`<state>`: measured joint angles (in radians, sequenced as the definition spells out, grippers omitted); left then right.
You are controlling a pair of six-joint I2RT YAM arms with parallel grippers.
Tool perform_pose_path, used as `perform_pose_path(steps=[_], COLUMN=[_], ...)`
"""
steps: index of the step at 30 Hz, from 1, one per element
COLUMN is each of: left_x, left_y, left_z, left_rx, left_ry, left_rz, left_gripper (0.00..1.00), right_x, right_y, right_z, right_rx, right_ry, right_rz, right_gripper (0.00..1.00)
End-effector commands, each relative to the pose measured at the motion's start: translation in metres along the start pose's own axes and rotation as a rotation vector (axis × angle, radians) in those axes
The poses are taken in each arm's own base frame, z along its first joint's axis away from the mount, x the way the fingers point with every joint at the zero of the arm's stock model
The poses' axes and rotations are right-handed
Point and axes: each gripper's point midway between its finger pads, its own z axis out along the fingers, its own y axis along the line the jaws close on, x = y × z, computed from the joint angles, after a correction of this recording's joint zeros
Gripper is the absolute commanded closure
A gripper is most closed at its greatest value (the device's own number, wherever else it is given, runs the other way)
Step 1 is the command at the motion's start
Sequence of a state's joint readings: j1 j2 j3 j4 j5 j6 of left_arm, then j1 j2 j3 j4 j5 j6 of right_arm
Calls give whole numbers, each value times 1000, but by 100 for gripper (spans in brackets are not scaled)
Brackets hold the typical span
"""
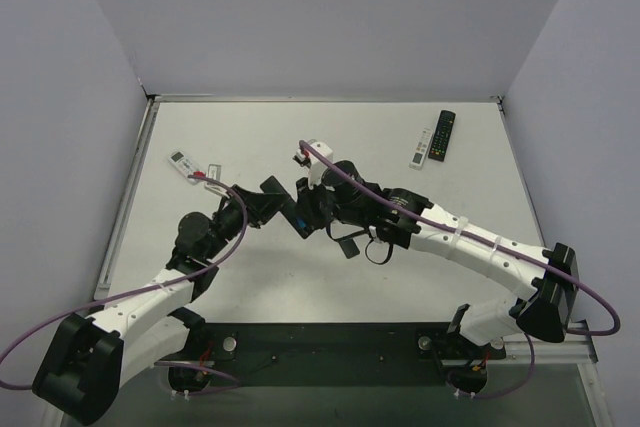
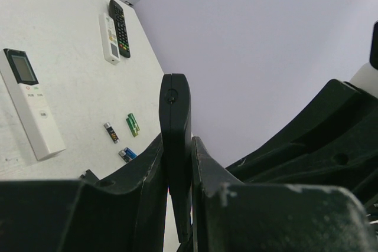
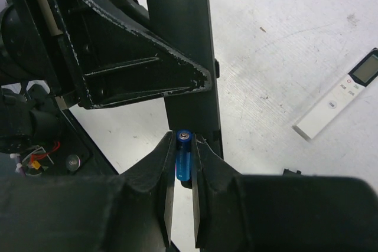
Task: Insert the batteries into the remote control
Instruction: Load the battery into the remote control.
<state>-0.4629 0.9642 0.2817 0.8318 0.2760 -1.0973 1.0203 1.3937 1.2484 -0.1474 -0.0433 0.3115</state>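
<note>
The two arms meet over the middle of the table. The left gripper is clamped on the black remote, its fingers pressed against both flat sides, so the remote shows edge-on and sticks out past the fingertips in the left wrist view. In the right wrist view the same remote is seen flat-on, held off the table. The right gripper is closed on a blue battery, pinched between its two fingers. The battery's metal end points away from the remote's near end. It sits right at that edge, but I cannot tell whether it touches. The rest of the batteries lie loose on the table, close together. There is a green one, a dark one just beside it and another blue one a little nearer the camera. A white remote with a screen lies flat near them. At the far right of the table a long black remote and a white remote lie side by side, well apart from both grippers.
</note>
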Motion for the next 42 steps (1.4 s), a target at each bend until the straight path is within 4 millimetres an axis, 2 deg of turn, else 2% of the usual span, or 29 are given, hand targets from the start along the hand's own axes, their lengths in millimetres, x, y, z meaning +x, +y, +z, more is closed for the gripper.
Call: perform_pose_path(steps=[1,19,34,42], left_x=[-21,-30,-41,-44], left_y=[-46,-62,-69,-72], left_z=[6,1,-1,-3], left_rx=[148,184,192,200], left_ry=[-42,-73,-124,-135], left_rz=[20,-6,-53,-54], left_gripper=[100,100,100,100], right_x=[-12,-5,15,15], right_y=[11,7,10,10], right_z=[-3,0,4,7], right_rx=[-33,-4,-15,-11], right_ry=[-57,-35,27,28], right_rz=[-19,-73,-119,-121], right_gripper=[100,100,99,85])
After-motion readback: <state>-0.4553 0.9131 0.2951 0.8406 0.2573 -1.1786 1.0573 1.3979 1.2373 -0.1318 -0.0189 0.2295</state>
